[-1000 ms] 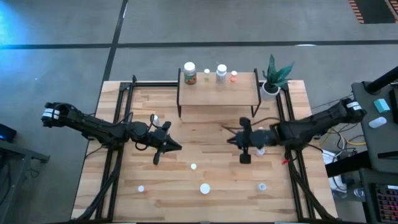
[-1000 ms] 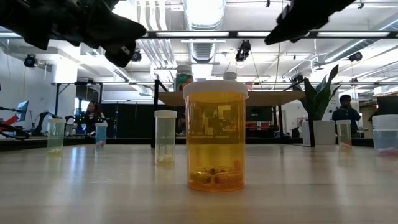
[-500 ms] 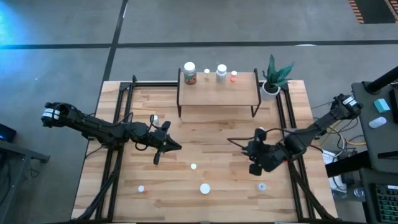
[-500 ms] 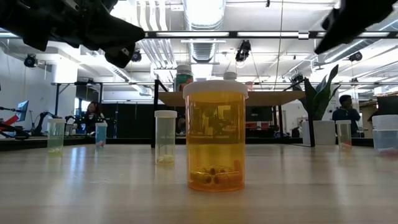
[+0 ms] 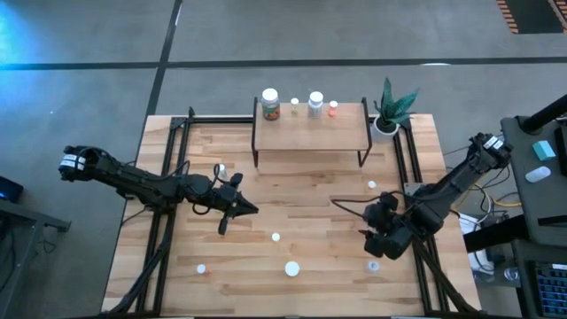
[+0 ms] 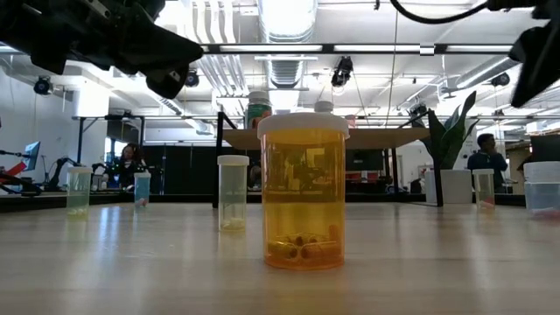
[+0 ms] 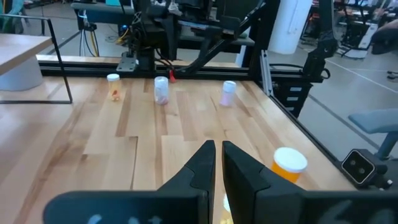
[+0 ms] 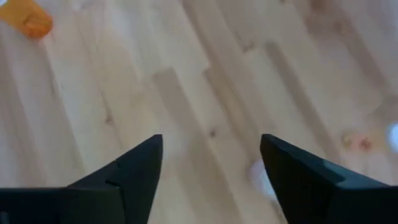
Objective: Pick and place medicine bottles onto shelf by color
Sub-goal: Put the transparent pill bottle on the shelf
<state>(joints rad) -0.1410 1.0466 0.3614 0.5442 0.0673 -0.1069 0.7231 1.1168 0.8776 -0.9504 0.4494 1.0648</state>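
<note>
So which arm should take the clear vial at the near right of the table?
Right, most likely. In the high view the right gripper, fingers open, hangs beside that clear vial. The left gripper, fingers nearly together, sits across the table, closer to the small bottle mid-table.

Note that the right pincer [image 5: 383, 251] covers part of a small vial [image 5: 373, 265] in the high view; you cannot tell the vial's colour there. In the right wrist view, an orange bottle [image 8: 26, 17] is cut off by the picture's edge, and a pale vial [image 8: 261, 176] beside one finger is blurred. In the low view, both arms are cut off at the picture's edge but their pincers show at least in part. The bottles on the shelf [image 5: 310, 133] are too small for you to read labels.
</note>
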